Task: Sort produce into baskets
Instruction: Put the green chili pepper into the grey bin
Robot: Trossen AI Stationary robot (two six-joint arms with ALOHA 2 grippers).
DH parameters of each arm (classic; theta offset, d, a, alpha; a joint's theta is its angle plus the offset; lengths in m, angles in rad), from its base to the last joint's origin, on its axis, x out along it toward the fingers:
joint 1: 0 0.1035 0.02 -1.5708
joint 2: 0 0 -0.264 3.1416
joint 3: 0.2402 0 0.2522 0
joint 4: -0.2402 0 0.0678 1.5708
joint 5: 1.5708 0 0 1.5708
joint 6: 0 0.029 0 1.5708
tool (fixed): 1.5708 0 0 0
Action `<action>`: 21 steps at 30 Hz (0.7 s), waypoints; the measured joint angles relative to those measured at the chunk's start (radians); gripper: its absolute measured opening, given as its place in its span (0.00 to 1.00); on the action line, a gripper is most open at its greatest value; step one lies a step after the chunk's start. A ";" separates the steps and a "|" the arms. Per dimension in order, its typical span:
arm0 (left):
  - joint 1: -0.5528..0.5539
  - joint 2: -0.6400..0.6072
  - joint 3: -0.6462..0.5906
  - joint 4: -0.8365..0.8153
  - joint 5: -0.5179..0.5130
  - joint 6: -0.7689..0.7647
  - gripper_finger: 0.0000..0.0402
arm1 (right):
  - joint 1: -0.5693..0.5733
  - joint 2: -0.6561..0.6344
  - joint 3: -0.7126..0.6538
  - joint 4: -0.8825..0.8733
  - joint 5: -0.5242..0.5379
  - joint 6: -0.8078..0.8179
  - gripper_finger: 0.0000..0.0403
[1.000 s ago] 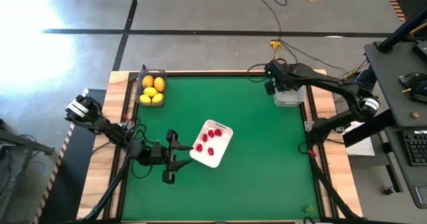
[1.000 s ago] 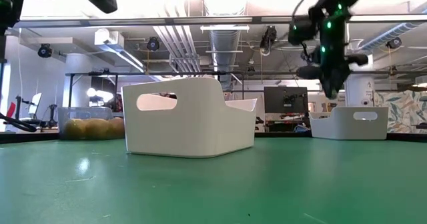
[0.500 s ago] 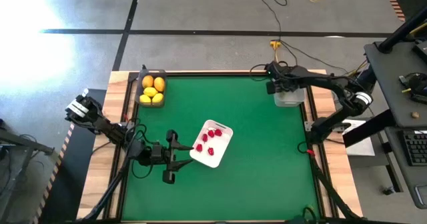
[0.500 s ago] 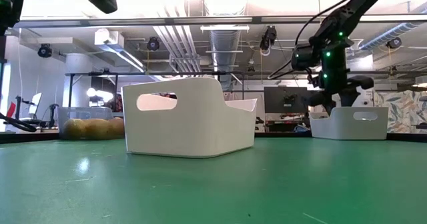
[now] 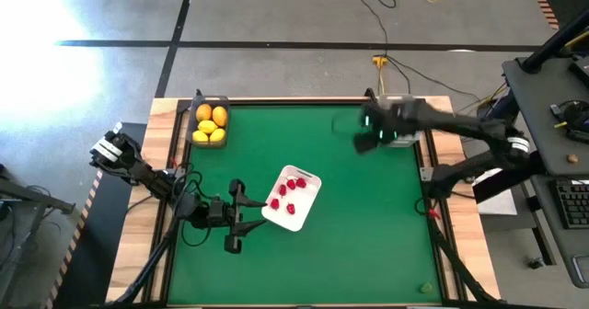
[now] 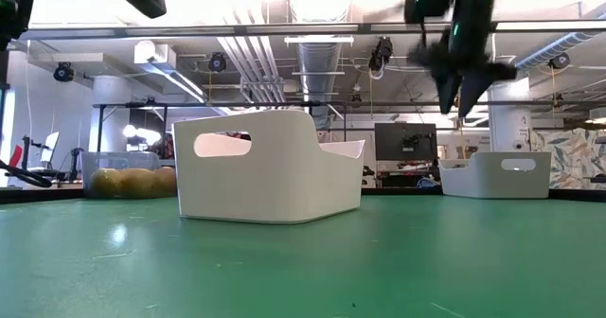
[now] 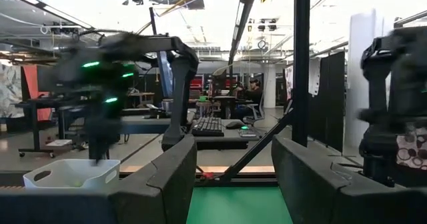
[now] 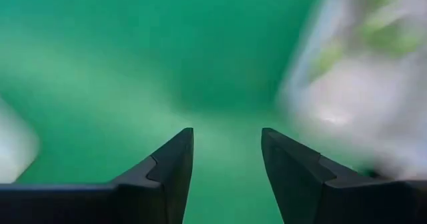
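High view: my right gripper (image 5: 366,134) hangs blurred above the green mat (image 5: 350,235), just beside the clear bin (image 5: 402,136) at the far right edge. Right wrist view shows its fingers (image 8: 167,167) parted with nothing between them. My left gripper (image 5: 241,215) rests near the white tray (image 5: 311,197), fingers apart and empty. 5 red berries (image 5: 291,195) lie in that tray. The dark bin (image 5: 196,136) at the far left corner contains yellow and orange fruit (image 5: 211,122).

I count two oranges (image 5: 211,114) and three lemons (image 5: 208,131) in one bin, five red berries (image 5: 291,193) on my tray, two bins.
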 joint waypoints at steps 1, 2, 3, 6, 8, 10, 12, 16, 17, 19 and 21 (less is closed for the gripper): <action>0.000 0.000 0.000 0.000 0.000 0.000 0.44 | 0.086 -0.017 0.000 -0.010 -0.031 0.061 0.41; 0.000 0.000 0.000 0.000 0.000 0.000 0.44 | 0.182 -0.031 -0.004 -0.012 -0.048 0.132 0.42; 0.001 0.000 0.000 0.000 0.000 0.000 0.44 | 0.280 -0.039 -0.011 -0.009 -0.060 0.212 0.42; 0.003 0.000 0.000 -0.001 0.000 0.000 0.44 | 0.578 -0.035 -0.043 -0.007 -0.067 0.483 0.44; 0.004 -0.001 0.000 -0.008 0.000 0.000 0.44 | 0.774 -0.004 -0.055 -0.007 -0.087 0.689 0.47; 0.004 -0.001 0.000 -0.015 0.000 0.000 0.44 | 0.945 0.044 -0.058 -0.004 -0.133 0.873 0.50; 0.004 -0.001 0.000 -0.026 0.000 0.000 0.44 | 1.090 0.098 -0.056 -0.003 -0.187 1.033 0.53; 0.010 -0.001 0.000 -0.031 0.001 0.000 0.44 | 1.270 0.195 -0.048 0.052 -0.347 1.277 0.61; 0.012 -0.001 0.000 -0.031 0.000 -0.001 0.44 | 1.298 0.219 -0.047 0.080 -0.382 1.317 0.63; 0.016 -0.001 0.000 -0.031 0.001 -0.009 0.44 | 1.338 0.261 -0.045 0.131 -0.434 1.362 0.67; 0.020 -0.001 0.000 -0.031 0.000 -0.023 0.44 | 1.359 0.302 -0.045 0.177 -0.490 1.378 0.71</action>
